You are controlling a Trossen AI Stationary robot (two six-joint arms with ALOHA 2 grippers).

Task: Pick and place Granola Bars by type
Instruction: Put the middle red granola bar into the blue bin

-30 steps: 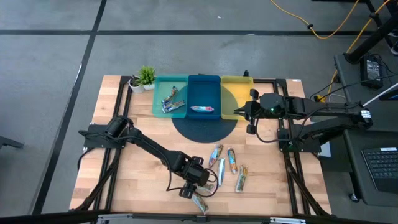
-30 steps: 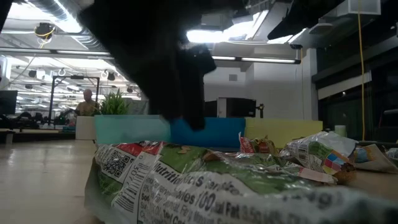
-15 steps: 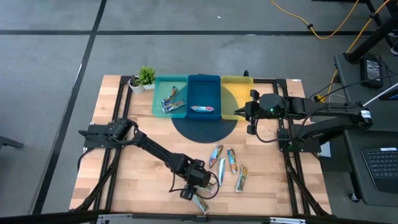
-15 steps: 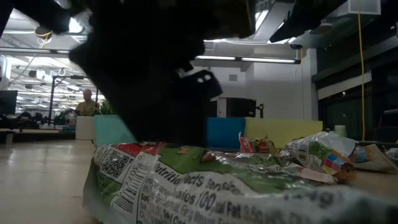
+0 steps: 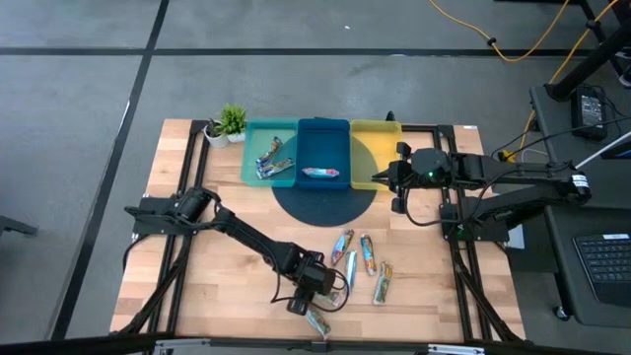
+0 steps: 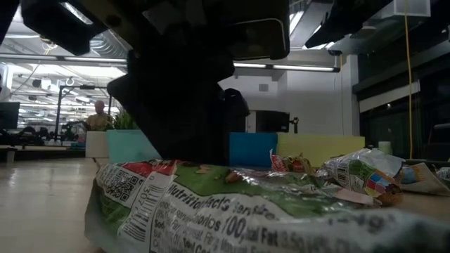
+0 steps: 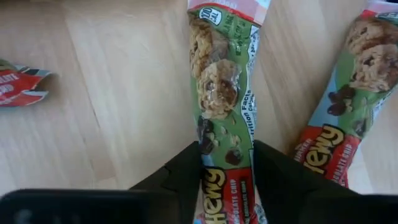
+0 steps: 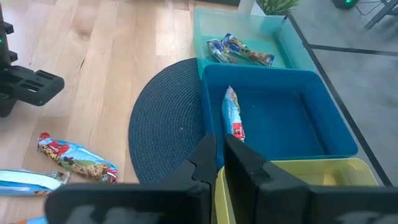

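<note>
A green-wrapped granola bar (image 7: 224, 87) lies flat on the wooden table near its front edge (image 5: 317, 321) and fills the foreground of the low view (image 6: 211, 211). My left gripper (image 7: 227, 165) stands over another green bar just behind it, closing on that one. Several more bars (image 5: 360, 261) lie loose on the table to its far right. My right gripper (image 8: 219, 155) is shut and holds nothing, raised over the yellow tray (image 5: 375, 141) at the far side. Two bars lie in the teal tray (image 5: 270, 153) and one in the blue tray (image 5: 323, 153). My left gripper is closing on the rear green bar's two long sides (image 7: 208, 177) with its two fingers, near the bar's red end. The fingers (image 7: 273, 177) come steeply from above and lie across the bar. The bar rests flat on the table along its whole length.
The front green bar (image 7: 348, 93) lies close beside the one my left gripper is closing on, and a red wrapper end (image 7: 18, 84) on the other side. A round dark mat (image 5: 323, 202) lies before the three trays. A small potted plant (image 5: 227, 123) stands at the far left. Bare wood lies to the left.
My left gripper has sunk down onto the green bar just behind the one at the table's front edge, and its fingers now stand against the bar's sides. The front bar's wrapper end has shifted a little sideways on the table.
</note>
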